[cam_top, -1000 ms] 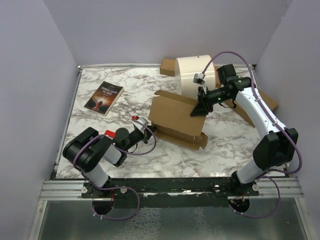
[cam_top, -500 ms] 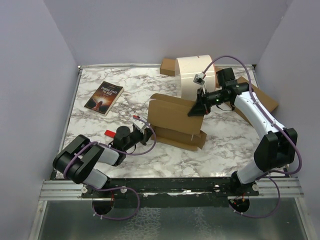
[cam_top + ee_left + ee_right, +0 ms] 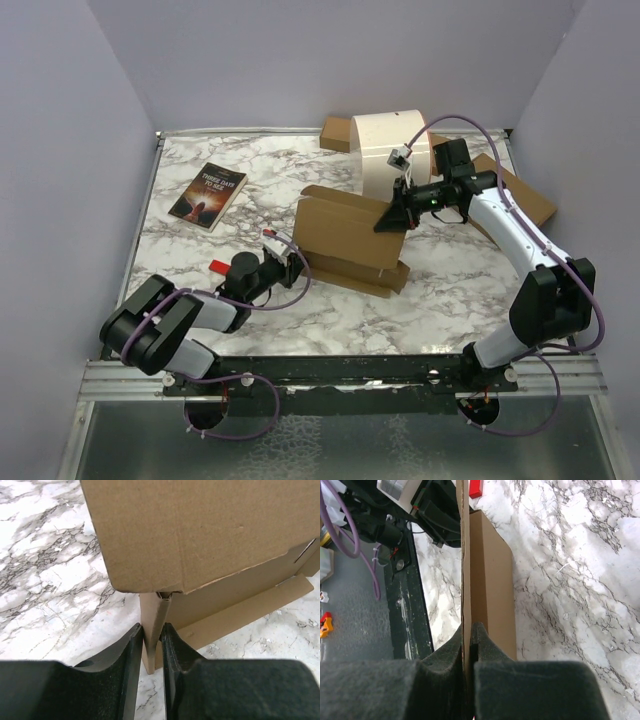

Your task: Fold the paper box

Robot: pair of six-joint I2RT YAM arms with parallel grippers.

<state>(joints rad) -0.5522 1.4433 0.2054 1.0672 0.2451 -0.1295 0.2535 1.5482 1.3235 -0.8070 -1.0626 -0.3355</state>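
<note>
Raised more upright now, the paper box [image 3: 345,238] hangs clamped in our right gripper [image 3: 384,224]; our left gripper [image 3: 152,632] sits astride its corner flap [image 3: 154,609], which we should crease squarely.

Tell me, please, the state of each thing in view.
paper box, partly folded, one panel raised upright
left pincer, astride a corner flap, grip unclear
right pincer, shut on the raised panel's edge
book, closed, lying flat

Paper box [image 3: 200,530]: matt brown cardboard, faintly fibrous, raw cut edges. Table [image 3: 450,290]: smooth white-grey marble look, slight sheen. Right gripper [image 3: 468,629] pads [image 3: 530,690]: black, matt, fine-grained.
</note>
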